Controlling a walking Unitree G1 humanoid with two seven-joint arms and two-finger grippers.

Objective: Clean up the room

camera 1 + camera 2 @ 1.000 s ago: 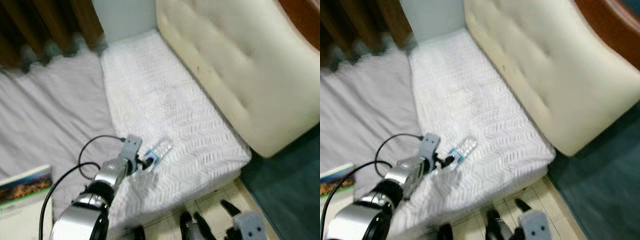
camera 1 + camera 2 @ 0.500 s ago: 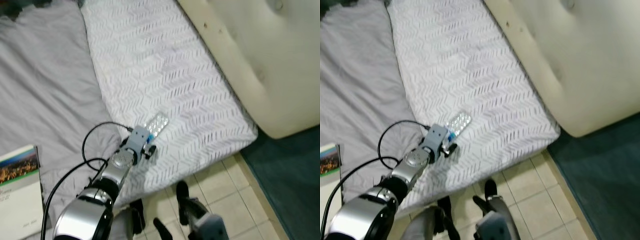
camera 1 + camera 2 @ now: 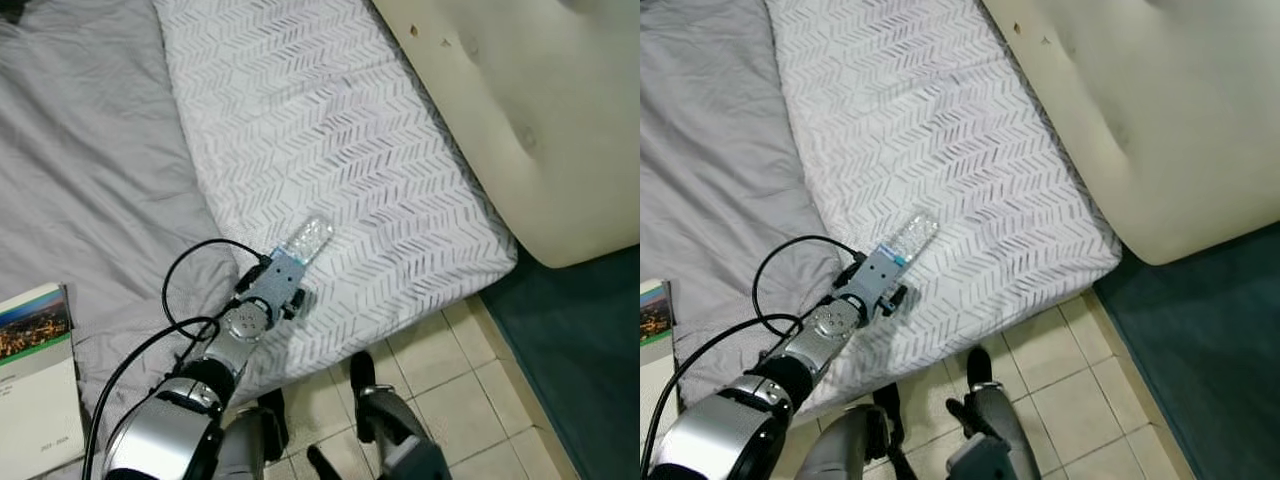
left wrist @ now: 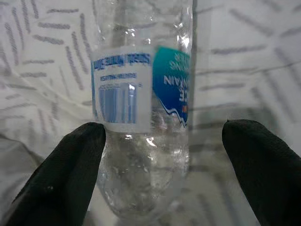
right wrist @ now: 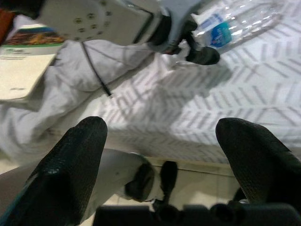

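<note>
Left gripper [image 4: 160, 165] straddles bottle [image 4: 141, 108] (label legible up close).

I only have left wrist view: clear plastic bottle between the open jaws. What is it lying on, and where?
Observer: The clear plastic water bottle lies on the white chevron-patterned mattress cover, near its corner by the tiled floor.
Operator: Anything else near the left gripper?
Observer: The left gripper is at the bottle's lower end; a grey bedsheet lies beside the cover on the robot's left, with a white booklet with a city photo on it.
Operator: Right arm?
Observer: The right gripper hangs high over the tiled floor, jaws open, holding nothing.
</note>
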